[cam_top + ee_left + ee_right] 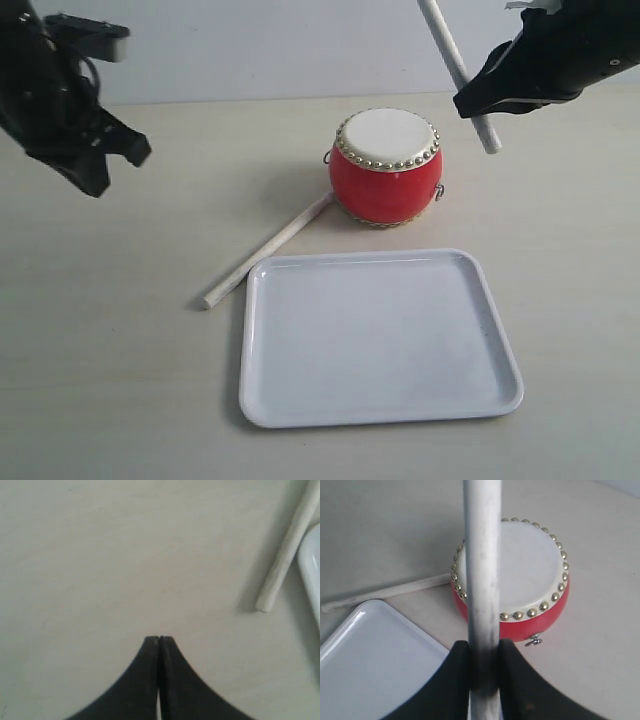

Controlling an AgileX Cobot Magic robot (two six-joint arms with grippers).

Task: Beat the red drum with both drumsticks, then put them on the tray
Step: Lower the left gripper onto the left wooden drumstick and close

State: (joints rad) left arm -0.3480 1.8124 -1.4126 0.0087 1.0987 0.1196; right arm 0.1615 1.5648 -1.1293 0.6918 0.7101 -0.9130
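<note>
Looking through the exterior view, I have the right hand (470, 100) up at about 2 o'clock from the red drum (385, 170), clamped around the raised drumstick (445, 40). That stick slants steeply, its upper part running out of the top of the picture and its lower tip hanging in the air off the drum's 2 o'clock side, clear of the cream skin. In the right wrist view both black fingers (512, 680) press on the stick from either side, and it crosses in front of the studded drumhead.

My left hand (115, 165) hangs above the tabletop (120, 380) out at 9 o'clock from the drum, well apart from it. The left wrist view shows its two fingertips pressed together over bare surface, so I read it as closed on itself.

The loose drumstick (268, 250) lies flat on the tabletop. One end reaches the drum's foot at about 8 o'clock, though I cannot tell whether it touches. The other end points off toward 8 o'clock and stops just beside the tray's far-left corner.

The tray (370, 340) sits flat at 6 o'clock from the drum, near it but with a strip of tabletop between them. The drum stands upright, skin up, with a small metal ring showing on each side.
</note>
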